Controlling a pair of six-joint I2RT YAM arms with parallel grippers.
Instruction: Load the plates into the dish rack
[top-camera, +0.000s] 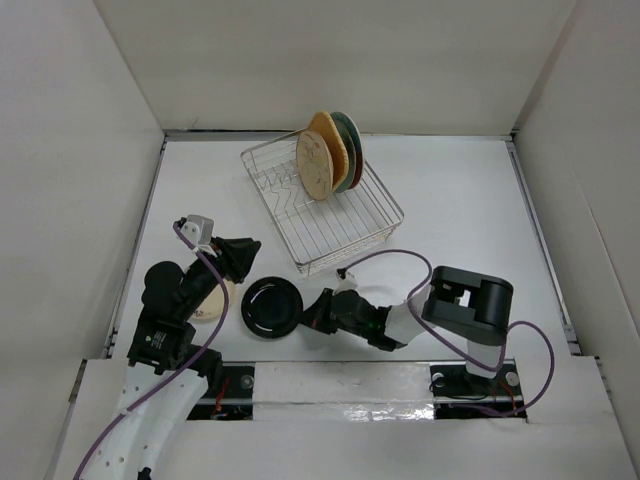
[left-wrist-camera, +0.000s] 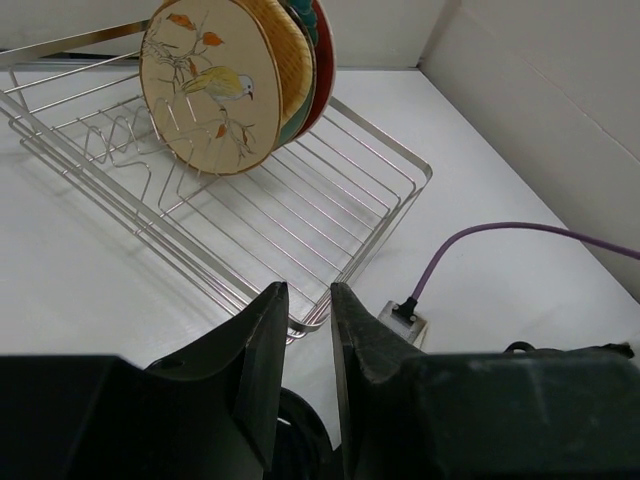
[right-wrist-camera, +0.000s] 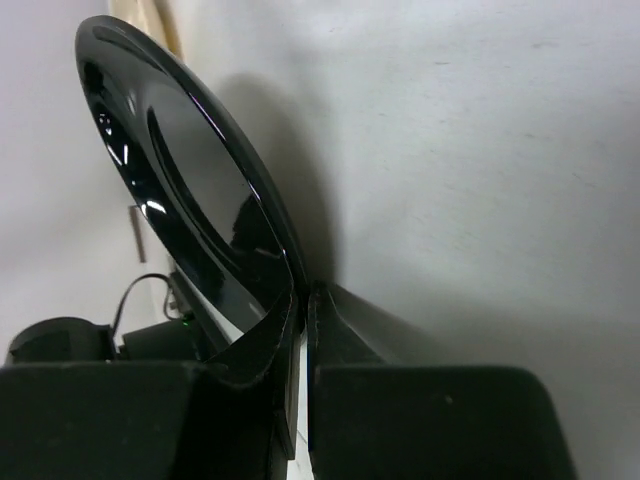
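Note:
The glossy black plate lies on the table in front of the dish rack. My right gripper is shut on its right rim; in the right wrist view the rim of the black plate runs down between the pinched jaws of the right gripper. My left gripper hovers just left of the black plate, open by a narrow gap and holding nothing. A cream plate lies partly hidden under the left arm. A tan floral plate stands in the dish rack, with bamboo-coloured, green and red plates behind it.
White walls close in the table on the left, back and right. A purple cable runs to the white connector on the right wrist. The right arm's black body sits at the near right. A taped ledge borders the near edge.

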